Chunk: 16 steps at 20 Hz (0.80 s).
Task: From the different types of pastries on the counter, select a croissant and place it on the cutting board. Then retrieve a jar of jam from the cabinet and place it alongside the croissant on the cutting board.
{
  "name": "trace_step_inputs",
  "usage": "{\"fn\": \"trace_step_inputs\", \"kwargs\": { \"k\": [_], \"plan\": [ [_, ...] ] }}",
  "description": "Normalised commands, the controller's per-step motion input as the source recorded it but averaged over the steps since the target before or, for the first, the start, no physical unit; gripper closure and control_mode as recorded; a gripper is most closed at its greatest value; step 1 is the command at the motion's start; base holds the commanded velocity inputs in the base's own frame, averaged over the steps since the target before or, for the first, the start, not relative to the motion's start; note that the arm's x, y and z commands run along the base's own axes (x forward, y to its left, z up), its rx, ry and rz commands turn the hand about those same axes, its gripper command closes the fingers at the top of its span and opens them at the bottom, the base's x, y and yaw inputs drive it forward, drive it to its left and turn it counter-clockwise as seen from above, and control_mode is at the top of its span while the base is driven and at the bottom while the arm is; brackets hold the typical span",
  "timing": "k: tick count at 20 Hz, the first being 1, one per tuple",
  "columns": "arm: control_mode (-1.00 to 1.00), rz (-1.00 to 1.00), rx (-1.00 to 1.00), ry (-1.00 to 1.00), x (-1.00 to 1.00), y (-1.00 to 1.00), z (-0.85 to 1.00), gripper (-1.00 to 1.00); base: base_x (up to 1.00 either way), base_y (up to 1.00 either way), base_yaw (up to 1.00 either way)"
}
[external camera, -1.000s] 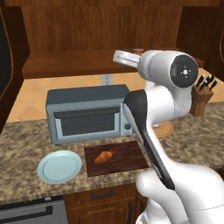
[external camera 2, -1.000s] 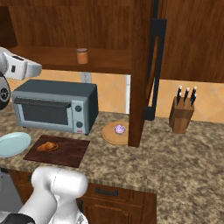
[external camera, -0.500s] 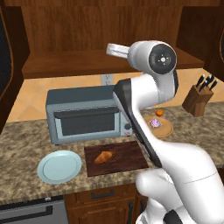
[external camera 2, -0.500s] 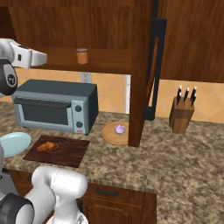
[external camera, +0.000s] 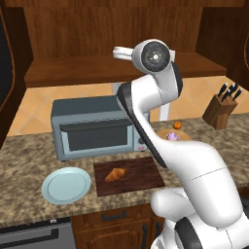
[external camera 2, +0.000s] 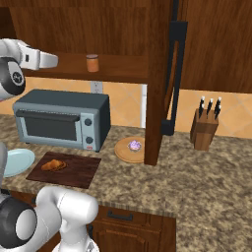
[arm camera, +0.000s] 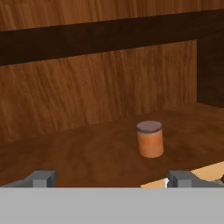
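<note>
The croissant (external camera: 115, 174) lies on the dark wooden cutting board (external camera: 141, 177) on the counter, in front of the toaster oven. The jar of jam (external camera 2: 92, 63), orange with a dark lid, stands upright on the open cabinet's shelf (external camera 2: 118, 69). In the hand view the jar (arm camera: 150, 139) stands ahead and a bit right of centre, apart from my gripper (arm camera: 112, 179). The gripper is open, with nothing between its fingertips (arm camera: 41, 178). My hand (external camera 2: 42, 60) is raised at shelf height, left of the jar.
A grey toaster oven (external camera: 95, 127) stands under the shelf. A pale blue plate (external camera: 65, 185) lies left of the board. A round wooden plate (external camera 2: 123, 152) carries a cupcake (external camera 2: 134, 145). A cabinet door (external camera 2: 170, 74) hangs open. A knife block (external camera 2: 204, 129) stands at the right.
My arm has swung the hand along the shelf toward the jar, and the elbow has risen. The gripper has stayed open. The croissant and jar have not moved.
</note>
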Motion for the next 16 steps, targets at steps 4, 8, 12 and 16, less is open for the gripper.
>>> {"fn": "trace_step_inputs", "kwargs": {
  "k": [4, 8, 12, 16],
  "plan": [
    [-1.0, -0.18, 0.0, 0.0, 0.47, 0.0, 0.0, -1.0, 0.0, 0.0, 0.0],
    [-1.0, -0.2, 0.0, 0.0, 0.4, -0.05, 0.0, -1.0, 0.0, 0.0, 0.0],
    [-1.0, -0.23, 0.0, 0.05, 0.04, -0.02, 0.0, -1.0, 0.0, 0.0, 0.0],
    [-1.0, -0.27, 0.0, 0.04, 0.04, -0.02, 0.0, -1.0, 0.0, 0.0, 0.0]
  ]
}}
